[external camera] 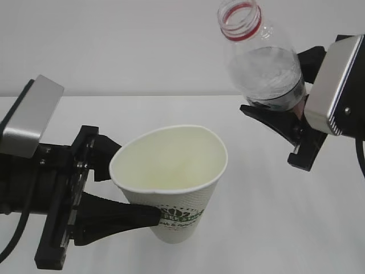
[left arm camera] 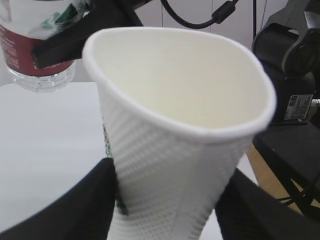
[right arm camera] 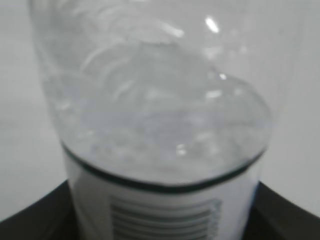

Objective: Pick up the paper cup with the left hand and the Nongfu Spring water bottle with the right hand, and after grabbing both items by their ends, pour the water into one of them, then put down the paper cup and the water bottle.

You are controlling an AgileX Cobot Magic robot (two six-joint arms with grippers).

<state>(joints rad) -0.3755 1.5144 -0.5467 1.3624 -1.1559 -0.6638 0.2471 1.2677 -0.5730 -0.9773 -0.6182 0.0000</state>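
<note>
With the left hand point(external camera: 140, 214) clamped on the paper cup point(external camera: 171, 182) near its base and the right hand point(external camera: 274, 117) gripping the Nongfu Spring water bottle point(external camera: 259, 57) low between its fingers, both aloft, we judge pouring next: tipping the mouth over the cup's rim.
</note>
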